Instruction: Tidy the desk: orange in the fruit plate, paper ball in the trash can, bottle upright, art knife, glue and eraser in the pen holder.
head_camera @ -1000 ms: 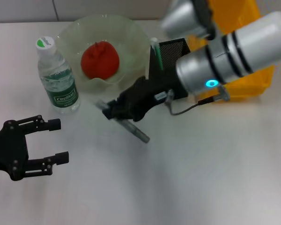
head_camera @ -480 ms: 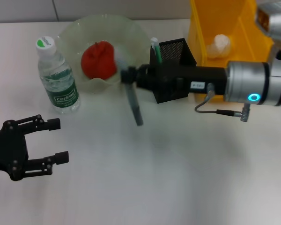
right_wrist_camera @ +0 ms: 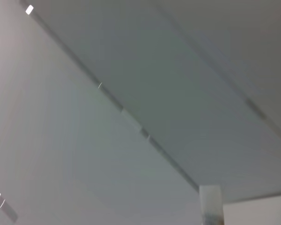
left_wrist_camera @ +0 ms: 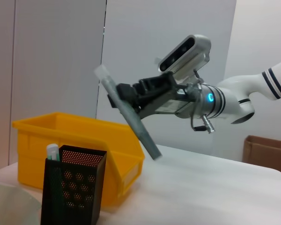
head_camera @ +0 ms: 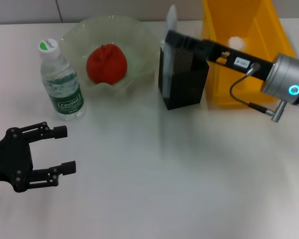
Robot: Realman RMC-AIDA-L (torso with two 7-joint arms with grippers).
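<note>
The right gripper [left_wrist_camera: 124,93] was clamped on the art knife [left_wrist_camera: 129,115], which now hung tilted above the pen holder [head_camera: 183,77]; half a second earlier it had dangled over the table beside the fruit plate [head_camera: 109,50], so the drop looked close. A glue stick [left_wrist_camera: 52,151] already stood in the holder, narrowing the opening. The orange [head_camera: 106,63], upright bottle [head_camera: 61,79] and the paper ball [head_camera: 235,42] in the trash can [head_camera: 249,55] seemed settled. The left gripper [head_camera: 57,150] rested open, well apart.

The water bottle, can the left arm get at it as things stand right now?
Probably yes. The left gripper is open above the table just before the upright bottle, with nothing between them.
</note>
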